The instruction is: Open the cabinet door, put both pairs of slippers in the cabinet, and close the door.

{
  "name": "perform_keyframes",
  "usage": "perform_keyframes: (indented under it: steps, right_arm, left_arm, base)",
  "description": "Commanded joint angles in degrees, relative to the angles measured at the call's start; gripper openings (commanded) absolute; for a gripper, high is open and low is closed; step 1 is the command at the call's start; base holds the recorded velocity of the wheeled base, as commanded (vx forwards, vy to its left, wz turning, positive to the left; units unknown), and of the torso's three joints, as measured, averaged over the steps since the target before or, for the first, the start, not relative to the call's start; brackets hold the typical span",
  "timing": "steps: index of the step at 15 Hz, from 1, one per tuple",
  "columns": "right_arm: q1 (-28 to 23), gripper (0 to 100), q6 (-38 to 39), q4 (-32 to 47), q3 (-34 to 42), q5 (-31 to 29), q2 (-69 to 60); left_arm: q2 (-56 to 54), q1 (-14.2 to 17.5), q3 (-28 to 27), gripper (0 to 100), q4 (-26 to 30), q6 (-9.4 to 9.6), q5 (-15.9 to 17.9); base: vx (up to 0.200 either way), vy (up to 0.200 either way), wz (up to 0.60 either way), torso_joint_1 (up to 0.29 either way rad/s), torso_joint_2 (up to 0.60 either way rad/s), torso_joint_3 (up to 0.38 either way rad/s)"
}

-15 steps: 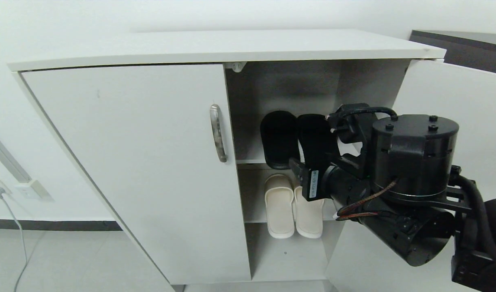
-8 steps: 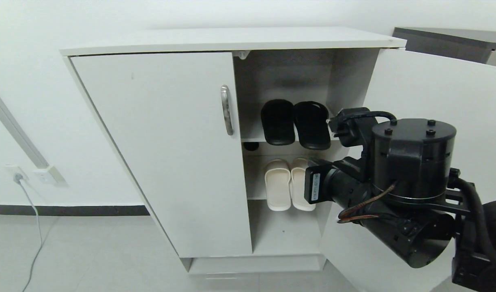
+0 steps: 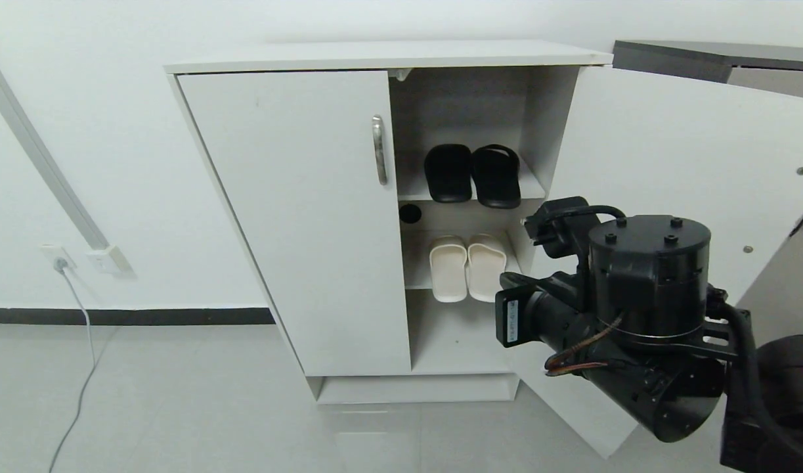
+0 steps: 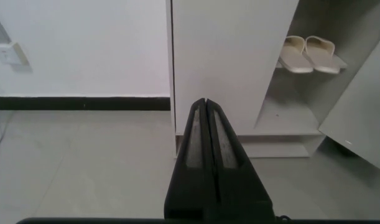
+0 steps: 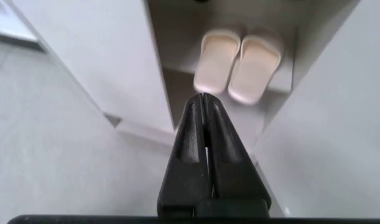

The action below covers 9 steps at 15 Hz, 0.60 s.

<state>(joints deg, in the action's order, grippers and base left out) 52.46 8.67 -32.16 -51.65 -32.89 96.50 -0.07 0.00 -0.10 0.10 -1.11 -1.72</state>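
I take the wall socket [image 3: 54, 251] as my mark, set low on a plain white wall [image 3: 125, 131]. Just beside it sits a white junction box [image 3: 112, 260], and a white conduit [image 3: 40, 154] slants up the wall from the box. A grey cable [image 3: 79, 368] drops from the socket to the pale grey tiled floor [image 3: 178, 414]. Below the socket a dark skirting strip [image 3: 125, 316] lines the wall's foot. Far to its right I see a dark grey furniture top [image 3: 716, 62].

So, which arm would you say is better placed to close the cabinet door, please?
Right, I'd judge: the right gripper hangs beside the open door; the left gripper is before the closed door, farther off.
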Motion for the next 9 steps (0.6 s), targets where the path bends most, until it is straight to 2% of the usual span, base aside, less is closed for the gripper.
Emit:
perform_keyframes:
  steps: [1, 9]
  right_arm:
    - [-0.2, 0, -0.1, 0.0, 0.5, -0.1, 0.6]
    - [-0.6, 0, -0.1, 0.0, 0.9, 0.0, 1.3]
  left_arm:
    - [0.1, 0.0, 0.0, 0, 0.0, -0.03, 0.0]
    - [0.1, 0.1, 0.0, 0, 0.0, -0.03, 0.0]
  base:
    - [0.0, 0.0, 0.0, 0.0, 0.0, 0.0]
    - [0.0, 0.0, 0.0, 0.0, 0.0, 0.0]
